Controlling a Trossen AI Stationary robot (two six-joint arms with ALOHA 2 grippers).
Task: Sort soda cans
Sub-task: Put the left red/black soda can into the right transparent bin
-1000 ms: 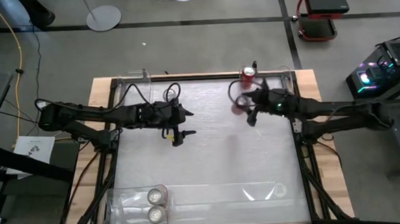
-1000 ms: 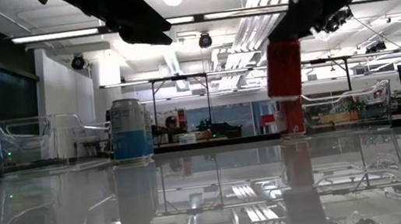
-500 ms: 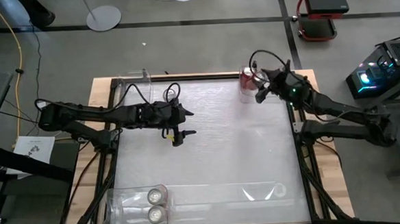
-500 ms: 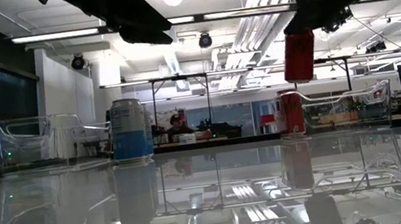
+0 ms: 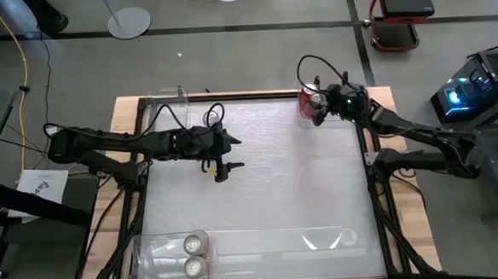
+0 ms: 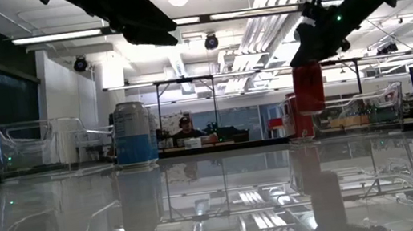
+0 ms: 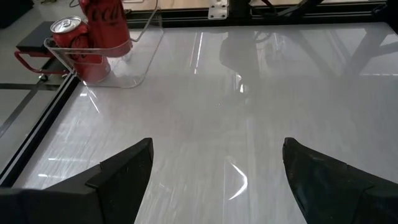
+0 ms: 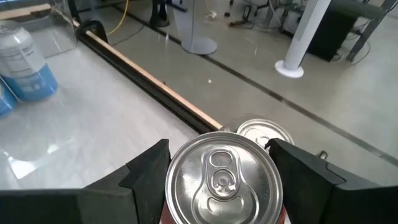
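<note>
My right gripper (image 8: 221, 171) is shut on a red soda can (image 6: 308, 89) above the clear bin (image 6: 356, 115) at the table's far right corner. A second red can (image 6: 296, 117) stands upright inside that bin; its silver top (image 8: 264, 134) shows just beyond the held can. A silver-blue can (image 6: 132, 134) stands on its base on the table toward the far left. Two cans with silver tops (image 5: 191, 254) stand in the near-left bin. My left gripper (image 7: 214, 180) hangs open over the table's middle left (image 5: 224, 158), touching nothing. My right gripper pinches the red can's upper wall (image 8: 180, 208) just below the rim, one finger (image 8: 146, 168) on each side of the silver top (image 8: 221, 177). The fingers come in at a slant, more from the side than from above. The can hangs upright, lifted clear (image 6: 310, 105) over the bin.
Clear plastic bins sit at three corners: far left (image 5: 162, 106), far right (image 5: 353, 95) and near left. The glossy table top (image 5: 269, 190) lies between them. A person (image 6: 185, 126) sits in the room beyond the table.
My right gripper has carried the red can toward the table's far right corner, first rising, then coming down beside the red can that stands in the bin. The can has stayed upright in the shut fingers. The left arm has kept still.
</note>
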